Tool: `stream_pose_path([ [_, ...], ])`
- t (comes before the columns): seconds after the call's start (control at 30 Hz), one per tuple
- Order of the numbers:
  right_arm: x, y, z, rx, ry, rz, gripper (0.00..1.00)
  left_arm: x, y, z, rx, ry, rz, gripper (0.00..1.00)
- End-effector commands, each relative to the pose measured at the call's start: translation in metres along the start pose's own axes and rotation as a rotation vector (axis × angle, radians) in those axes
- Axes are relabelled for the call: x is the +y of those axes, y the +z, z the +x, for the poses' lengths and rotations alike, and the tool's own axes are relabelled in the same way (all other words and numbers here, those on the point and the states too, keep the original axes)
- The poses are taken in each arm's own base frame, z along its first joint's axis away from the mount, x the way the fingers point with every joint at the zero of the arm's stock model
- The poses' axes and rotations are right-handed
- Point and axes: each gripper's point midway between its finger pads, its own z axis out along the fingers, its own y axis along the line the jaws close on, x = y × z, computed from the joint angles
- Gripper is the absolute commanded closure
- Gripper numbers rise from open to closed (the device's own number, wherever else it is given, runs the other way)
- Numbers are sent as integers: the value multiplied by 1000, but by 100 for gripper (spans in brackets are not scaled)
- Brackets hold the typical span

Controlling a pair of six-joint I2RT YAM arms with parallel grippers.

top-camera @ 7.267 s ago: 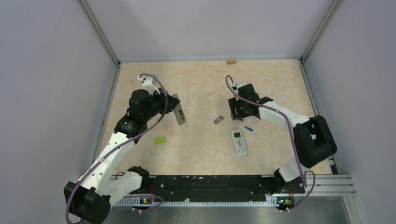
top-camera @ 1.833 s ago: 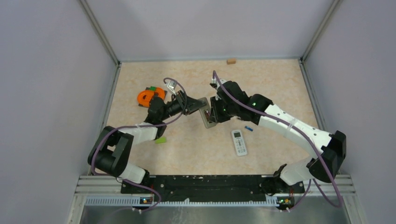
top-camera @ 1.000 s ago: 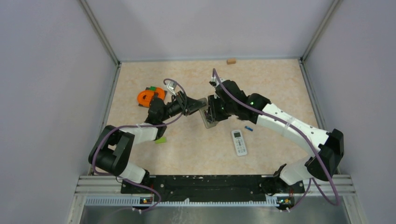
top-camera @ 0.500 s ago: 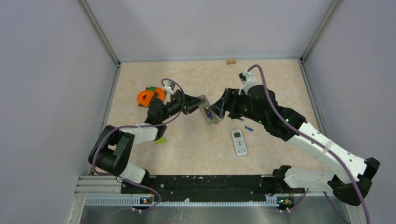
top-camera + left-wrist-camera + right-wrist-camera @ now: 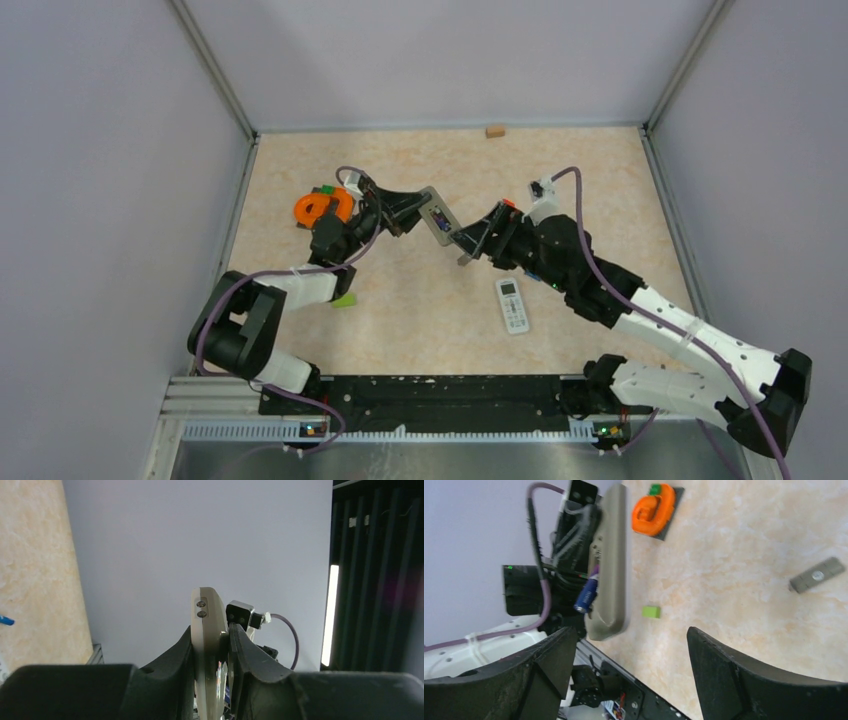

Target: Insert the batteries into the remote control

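My left gripper [image 5: 412, 213] is shut on a grey remote control [image 5: 447, 230] and holds it up off the table. In the left wrist view the remote control [image 5: 206, 625] stands edge-on between both fingers. One dark purple-blue battery [image 5: 586, 595] sits in the open back of the remote control [image 5: 611, 555]. My right gripper [image 5: 468, 243] hangs open just right of the remote's lower end, nothing between its fingers [image 5: 744, 675]. A blue battery [image 5: 4, 620] lies on the table; in the top view my right arm hides it.
A white remote [image 5: 512, 305] lies on the table under my right arm. A small grey cover [image 5: 817, 575] lies near it. An orange piece on a dark plate [image 5: 322, 207], a green block [image 5: 344, 299] and a brown block [image 5: 494, 130] are also on the table.
My right gripper has opened wide and pulled back to the right, away from the remote. The battery stays in the remote. My left gripper has raised and turned the remote slightly.
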Motion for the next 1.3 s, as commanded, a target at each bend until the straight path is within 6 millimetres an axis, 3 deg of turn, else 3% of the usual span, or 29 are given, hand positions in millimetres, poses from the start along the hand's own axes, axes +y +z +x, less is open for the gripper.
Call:
stream_pose_path([
  [0.0, 59, -14, -38, -140, 79, -231, 22, -60, 1, 8, 26, -25, 177, 100],
  [0.17, 64, -10, -38, -137, 89, -246, 41, -70, 0, 10, 28, -21, 198, 100],
  [0.3, 60, -5, -36, -129, 97, -231, 48, -72, 0, 11, 28, -14, 204, 100],
  [1.07, 60, 18, -24, -75, 84, -206, 53, -69, -4, 16, 35, 14, 196, 100],
  [1.27, 60, 11, -26, -94, 82, -227, 45, -67, -4, 15, 28, 24, 187, 100],
])
